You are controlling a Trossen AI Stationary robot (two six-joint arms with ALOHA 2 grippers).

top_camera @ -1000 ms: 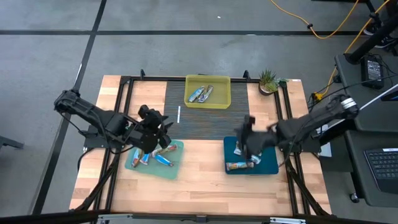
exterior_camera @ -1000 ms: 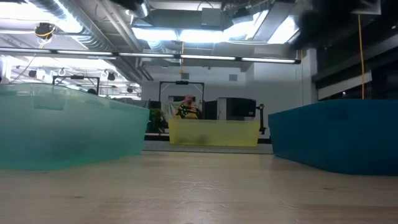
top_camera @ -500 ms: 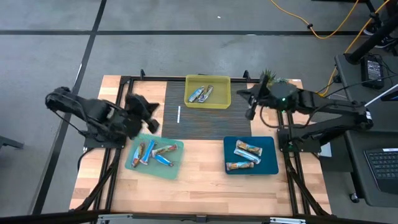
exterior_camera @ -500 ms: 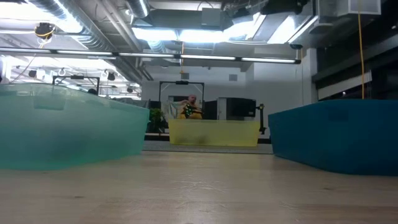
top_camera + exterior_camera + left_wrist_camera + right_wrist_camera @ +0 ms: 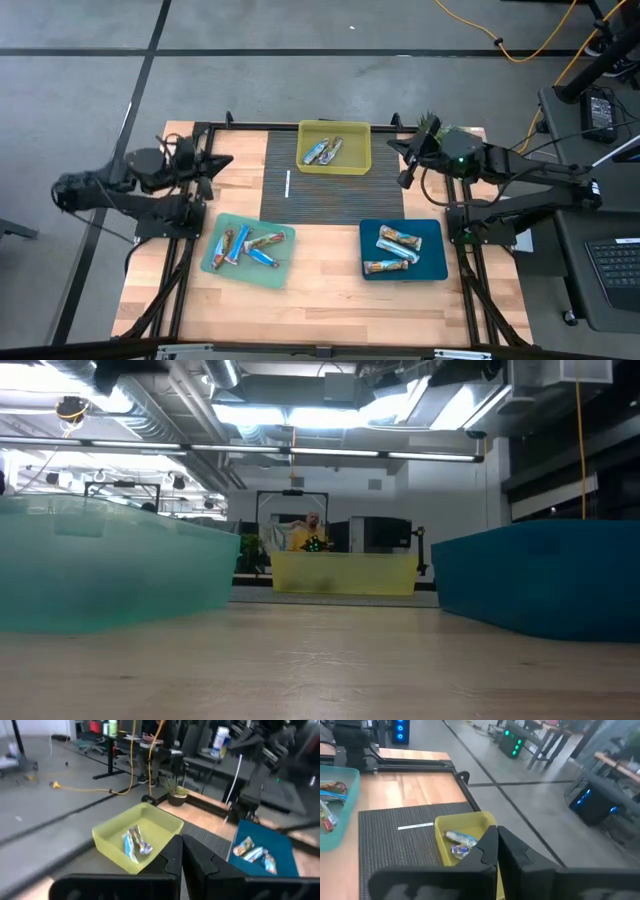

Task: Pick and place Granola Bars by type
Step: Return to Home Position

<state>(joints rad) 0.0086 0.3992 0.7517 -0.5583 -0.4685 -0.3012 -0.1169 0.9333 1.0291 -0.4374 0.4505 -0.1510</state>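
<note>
Granola bars lie sorted in three trays. Blue and brown ones rest in the light green tray (image 5: 248, 250), tan ones (image 5: 398, 240) in the dark blue tray (image 5: 403, 252), silvery ones (image 5: 324, 150) in the yellow tray (image 5: 334, 147). My left gripper (image 5: 215, 160) hangs shut and empty over the table's far left part, clear of every tray. Beside the yellow tray's right side my right gripper (image 5: 405, 168) is raised, shut and empty. In the left wrist view the shut fingers (image 5: 182, 852) point toward the yellow tray (image 5: 137, 840); the right wrist view shows its shut fingers (image 5: 497, 845) before the same tray (image 5: 465, 837).
A thin white stick (image 5: 287, 184) lies on the dark mat (image 5: 320, 195) between the trays. A small potted plant (image 5: 432, 127) stands at the far right corner. Black frame rails run along the table's sides. A person (image 5: 305, 535) shows beyond the table.
My left gripper has drawn back from over the light green tray toward the table's far left corner. My right gripper has risen from over the dark blue tray and swung toward the far edge, beside the yellow tray, then kept still. The bars stay in their trays.
</note>
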